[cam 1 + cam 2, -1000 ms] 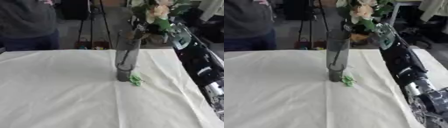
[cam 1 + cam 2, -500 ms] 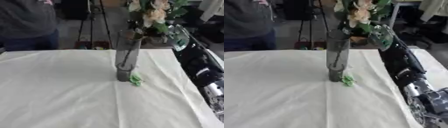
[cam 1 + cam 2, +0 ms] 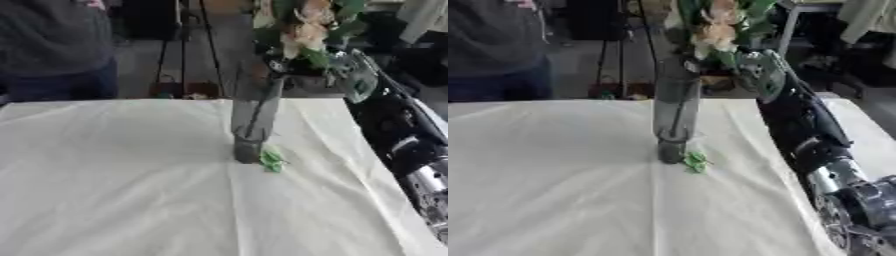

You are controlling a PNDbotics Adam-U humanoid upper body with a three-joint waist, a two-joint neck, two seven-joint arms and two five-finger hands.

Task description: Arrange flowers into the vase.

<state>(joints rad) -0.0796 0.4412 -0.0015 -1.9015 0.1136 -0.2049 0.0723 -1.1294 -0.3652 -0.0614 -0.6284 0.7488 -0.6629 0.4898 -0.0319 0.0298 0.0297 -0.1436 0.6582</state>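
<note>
- Tall grey see-through vase (image 3: 675,120): smooth, glassy.
- Cream tablecloth (image 3: 122,185): matt cloth, softly creased.
- Black robot arm (image 3: 811,135): glossy, with shiny silver metal joints.

flowers (image 3: 715,27) standing in upright vase (image 3: 675,117)

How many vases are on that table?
1. A tall grey glass vase stands near the middle of the white-clothed table, with flowers at its mouth and a small green bit lying by its base.

the flowers (image 3: 721,25) are cut off at the top edge; they hide the right hand's (image 3: 756,75) fingers.
</note>
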